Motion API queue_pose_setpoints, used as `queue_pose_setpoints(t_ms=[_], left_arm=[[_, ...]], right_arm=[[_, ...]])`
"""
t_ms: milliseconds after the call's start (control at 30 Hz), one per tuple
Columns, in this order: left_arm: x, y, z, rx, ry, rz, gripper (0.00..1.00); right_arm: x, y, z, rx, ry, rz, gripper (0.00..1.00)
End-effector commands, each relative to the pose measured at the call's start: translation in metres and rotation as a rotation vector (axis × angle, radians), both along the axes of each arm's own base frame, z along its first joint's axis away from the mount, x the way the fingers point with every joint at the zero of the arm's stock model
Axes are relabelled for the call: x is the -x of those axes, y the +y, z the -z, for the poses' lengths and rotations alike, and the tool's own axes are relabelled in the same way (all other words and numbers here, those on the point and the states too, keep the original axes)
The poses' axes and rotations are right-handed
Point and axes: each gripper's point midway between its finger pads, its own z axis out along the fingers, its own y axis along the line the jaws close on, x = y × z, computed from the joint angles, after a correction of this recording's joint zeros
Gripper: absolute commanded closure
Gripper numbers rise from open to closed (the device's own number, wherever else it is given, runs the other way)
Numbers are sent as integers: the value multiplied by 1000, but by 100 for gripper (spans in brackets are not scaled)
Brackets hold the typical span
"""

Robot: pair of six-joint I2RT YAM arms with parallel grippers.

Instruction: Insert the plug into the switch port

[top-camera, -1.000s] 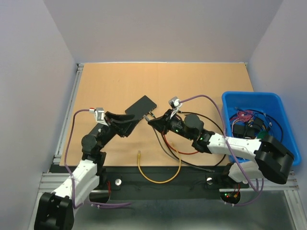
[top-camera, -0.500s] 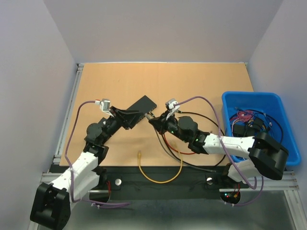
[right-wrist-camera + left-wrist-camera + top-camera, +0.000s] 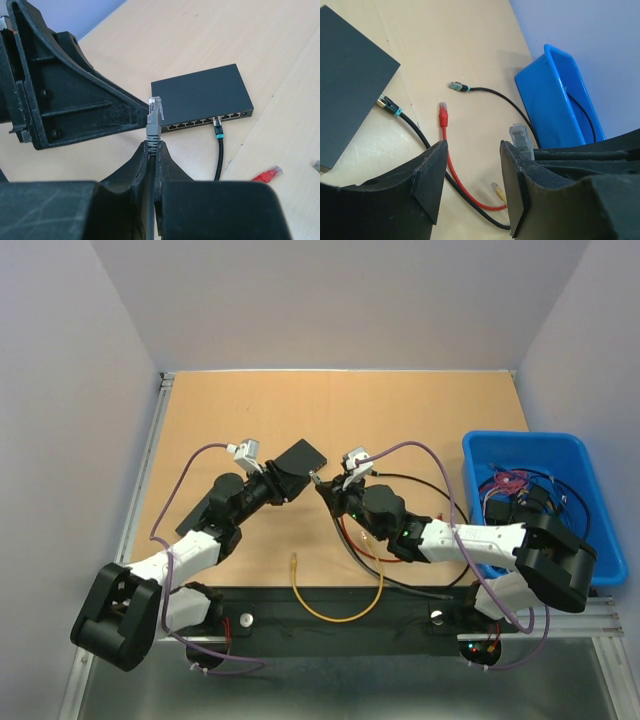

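The black switch (image 3: 202, 102) lies on the table with its row of ports facing my right wrist camera, and one black cable (image 3: 218, 131) is plugged into it. My right gripper (image 3: 152, 145) is shut on the grey boot of the plug (image 3: 156, 112), whose clear tip points up, short of the ports. In the top view the right gripper (image 3: 322, 487) sits just right of the switch (image 3: 303, 454). My left gripper (image 3: 470, 185) stands open over the table with nothing between its fingers. The switch (image 3: 345, 90) is off to its left and the held plug (image 3: 520, 137) is beside its right finger.
Loose cable ends lie on the table: a red plug (image 3: 443, 112), a grey-green plug (image 3: 456, 86) and a yellow plug (image 3: 496, 189). A yellow cable (image 3: 330, 615) loops near the front edge. A blue bin (image 3: 520, 437) with several cables stands at the right.
My left arm has swung right and forward, bringing its gripper close beside the right one, and its jaws have narrowed somewhat. The right gripper has crept slightly forward, still holding the plug.
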Motion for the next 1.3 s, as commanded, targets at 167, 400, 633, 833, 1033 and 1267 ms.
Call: queue_pose_setpoints(t_ms=[167, 400, 633, 833, 1033, 1267], left_arm=[[2, -10, -54, 82, -153, 12, 43], [4, -9, -54, 87, -155, 9, 43], [3, -14, -44, 93, -142, 21, 43], [6, -17, -46, 147, -167, 22, 45], [5, -21, -43, 149, -162, 21, 62], [7, -24, -43, 145, -171, 39, 100]], right_arm=[[-7, 3, -23, -41, -36, 49, 100], [-7, 9, -16, -30, -3, 40, 100], [-1, 14, -21, -57, 8, 9, 100], [6, 19, -21, -80, 22, -30, 100], [7, 20, -19, -87, 29, -37, 99], [4, 19, -16, -89, 33, -14, 99]])
